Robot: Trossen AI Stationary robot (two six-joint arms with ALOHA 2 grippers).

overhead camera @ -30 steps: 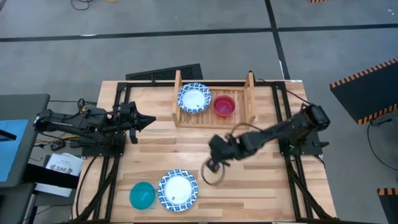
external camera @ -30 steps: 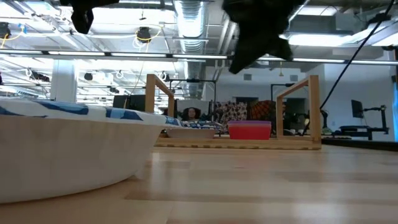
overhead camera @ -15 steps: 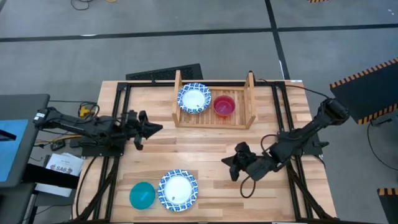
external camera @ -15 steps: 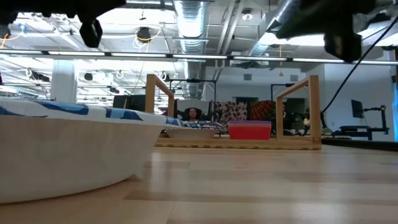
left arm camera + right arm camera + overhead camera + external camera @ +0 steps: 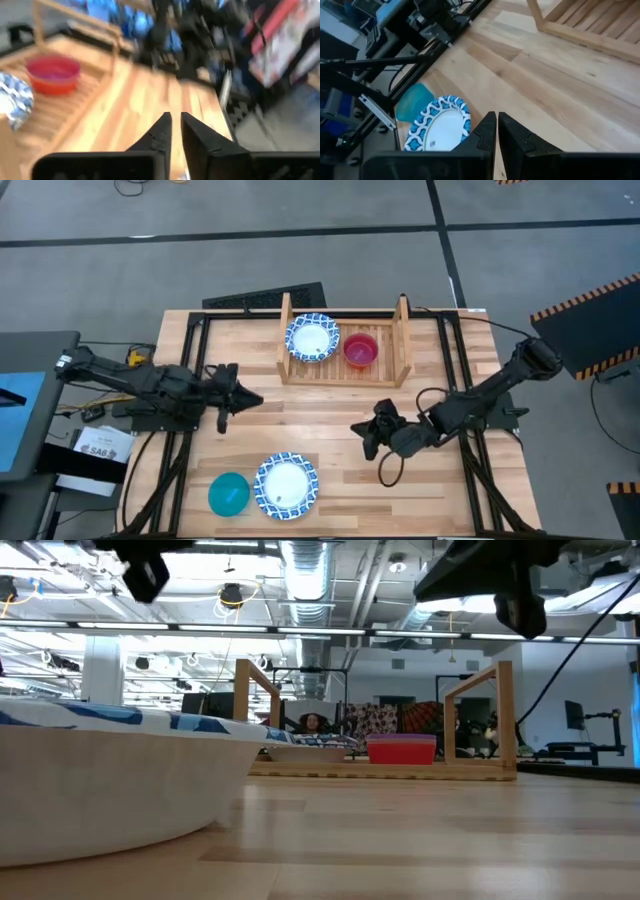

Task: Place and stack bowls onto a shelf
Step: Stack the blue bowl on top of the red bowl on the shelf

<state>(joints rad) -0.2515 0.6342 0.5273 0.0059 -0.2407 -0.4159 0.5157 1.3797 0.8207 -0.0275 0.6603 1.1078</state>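
The wooden shelf (image 5: 345,345) stands at the table's far middle. On its slats rest a white bowl with a blue patterned rim (image 5: 312,338) and a small reddish-orange bowl (image 5: 360,350). A second blue-rimmed bowl (image 5: 286,486) and a teal bowl (image 5: 228,493) sit on the table near its near edge; both also show in the right wrist view (image 5: 437,127) (image 5: 412,100). My left gripper (image 5: 258,401) is shut and empty, left of the table's middle, above the wood. My right gripper (image 5: 358,430) is shut and empty, right of the near blue-rimmed bowl.
A black metal frame (image 5: 195,340) runs along the table's left, right and far sides. A loose black cable (image 5: 385,475) hangs from the right arm over the table. Bare wood (image 5: 300,420) lies between the shelf and the two near bowls.
My left gripper has gone toward the table's right and near edges, still shut. My right arm has folded back, and its gripper has drawn away from the near blue-rimmed bowl toward the table's right edge, then come a little way back toward the left.
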